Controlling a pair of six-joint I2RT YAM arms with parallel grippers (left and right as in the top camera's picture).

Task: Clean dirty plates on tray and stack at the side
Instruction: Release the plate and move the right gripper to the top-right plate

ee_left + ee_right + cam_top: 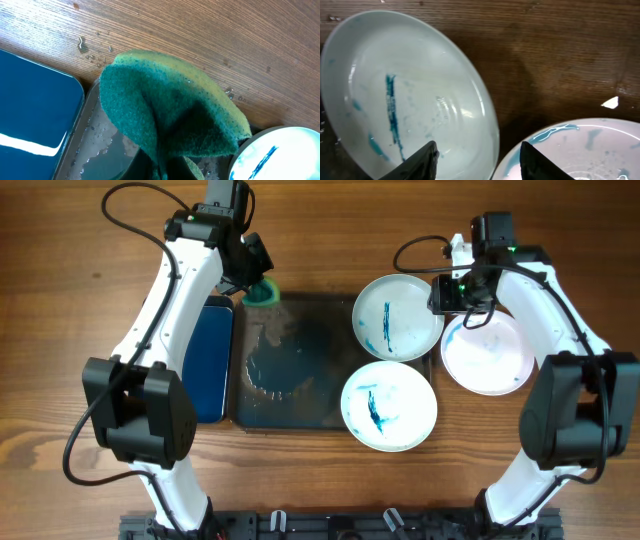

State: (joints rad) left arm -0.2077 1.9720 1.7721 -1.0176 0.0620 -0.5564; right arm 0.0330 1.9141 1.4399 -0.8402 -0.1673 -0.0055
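The dark grey tray (300,395) lies mid-table with water pooled on it. One blue-streaked white plate (397,317) sits at its far right corner. A second plate (388,405) overlaps its near right edge. A third plate (487,352) lies on the table to the right. My left gripper (258,280) is shut on a folded green sponge (170,115) over the tray's far left corner (95,145). My right gripper (479,162) is open, with one finger over the far plate (410,90) and the other over the third plate (580,150).
A narrower glossy blue tray (210,360) lies beside the grey tray's left edge and also shows in the left wrist view (35,115). Water drops lie on the wood beyond the tray (82,46). Both arms' bases stand at the near table edge.
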